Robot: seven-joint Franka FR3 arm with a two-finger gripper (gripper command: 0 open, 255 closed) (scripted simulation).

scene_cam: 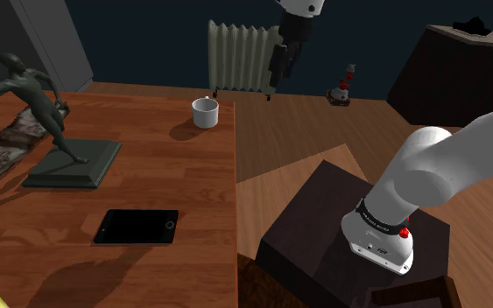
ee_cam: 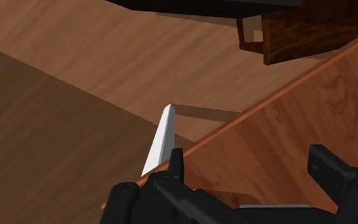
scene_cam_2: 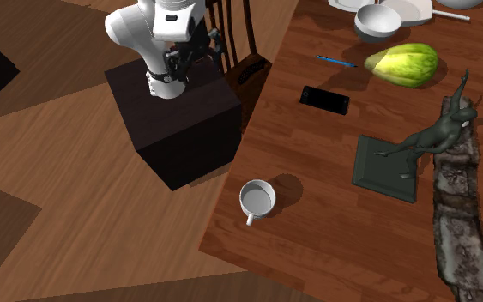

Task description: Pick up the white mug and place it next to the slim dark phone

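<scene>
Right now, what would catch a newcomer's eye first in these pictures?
The dark statue of a runner stands on its square base at the shoulder view's left of the table. The white mug sits alone near the table's far edge, the open gripper high to its right in that view. A black phone lies flat near the statue's base.
</scene>
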